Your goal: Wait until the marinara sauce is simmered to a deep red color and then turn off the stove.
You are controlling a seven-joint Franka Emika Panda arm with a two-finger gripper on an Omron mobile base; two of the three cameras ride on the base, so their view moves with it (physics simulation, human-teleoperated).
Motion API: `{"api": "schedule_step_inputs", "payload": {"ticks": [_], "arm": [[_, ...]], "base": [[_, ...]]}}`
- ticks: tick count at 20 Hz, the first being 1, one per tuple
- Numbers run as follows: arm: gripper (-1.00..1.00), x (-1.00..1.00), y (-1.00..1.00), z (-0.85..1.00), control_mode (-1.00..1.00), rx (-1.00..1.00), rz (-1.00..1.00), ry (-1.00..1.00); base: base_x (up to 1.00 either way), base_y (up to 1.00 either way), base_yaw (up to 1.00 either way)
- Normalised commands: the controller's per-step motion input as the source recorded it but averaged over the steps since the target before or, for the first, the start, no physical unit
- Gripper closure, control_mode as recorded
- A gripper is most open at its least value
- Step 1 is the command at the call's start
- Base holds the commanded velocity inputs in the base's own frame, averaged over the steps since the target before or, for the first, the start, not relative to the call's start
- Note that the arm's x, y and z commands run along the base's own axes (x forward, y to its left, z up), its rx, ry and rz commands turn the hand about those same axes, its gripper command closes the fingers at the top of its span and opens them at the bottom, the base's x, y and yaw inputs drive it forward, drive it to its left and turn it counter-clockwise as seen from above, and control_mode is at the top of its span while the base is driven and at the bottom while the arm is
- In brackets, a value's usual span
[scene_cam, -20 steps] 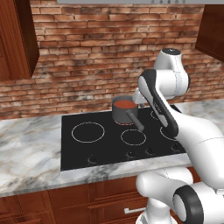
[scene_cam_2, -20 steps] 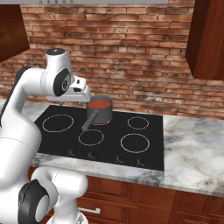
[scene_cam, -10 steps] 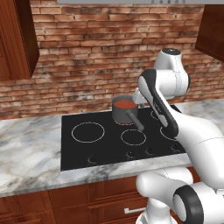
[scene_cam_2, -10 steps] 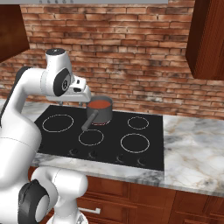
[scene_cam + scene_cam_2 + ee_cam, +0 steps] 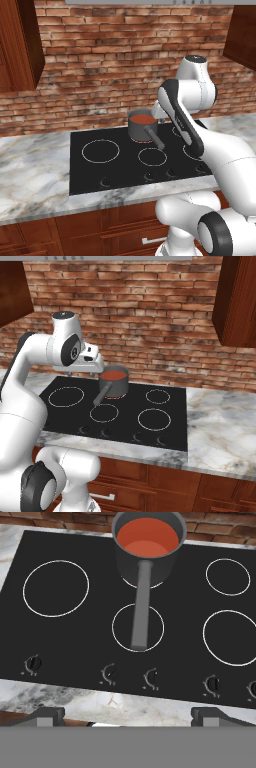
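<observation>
Five knobs (image 5: 152,677) line the near edge of the stove (image 5: 75,637), just behind the marble tabletop (image 5: 60,697); in the hand view each shows a pointer, but which one serves the lit burner cannot be read from these pictures. None is touched. The hand (image 5: 127,716) hangs above that front edge, looking down over the cooktop, its two dark fingertips (image 5: 47,716) set wide apart and grasping nothing.

Beyond the knobs lies the middle front burner ring (image 5: 137,627), crossed by the saucepan's long handle (image 5: 141,607), which points toward the robot. The saucepan (image 5: 148,549) sits on the rear middle burner, close to the brick wall (image 5: 115,65).

Inside it, the marinara sauce (image 5: 148,537) shows orange-red, with a lighter patch toward the near side. Judgement: the colour does not yet read as deep red, so the waiting stage appears unfinished. Remaining work: hold until the sauce darkens, then reach down to the correct knob and turn it off. Nothing of the shut-off step looks begun.
</observation>
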Motion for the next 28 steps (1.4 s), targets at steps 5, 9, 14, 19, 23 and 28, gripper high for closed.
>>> {"api": "schedule_step_inputs", "payload": {"ticks": [5, 9, 14, 19, 23, 28], "arm": [[-1.0, 0.0, 0.0, 0.0, -1.0, 0.0, 0.0, 0.0], [-1.0, 0.0, 0.0, 0.0, -1.0, 0.0, 0.0, 0.0], [-1.0, 0.0, 0.0, 0.0, -1.0, 0.0, 0.0, 0.0], [-1.0, 0.0, 0.0, 0.0, -1.0, 0.0, 0.0, 0.0], [-1.0, 0.0, 0.0, 0.0, -1.0, 0.0, 0.0, 0.0], [-1.0, 0.0, 0.0, 0.0, -1.0, 0.0, 0.0, 0.0]], "base": [[0.0, 0.0, 0.0], [0.0, 0.0, 0.0], [0.0, 0.0, 0.0], [0.0, 0.0, 0.0], [0.0, 0.0, 0.0], [0.0, 0.0, 0.0]]}}
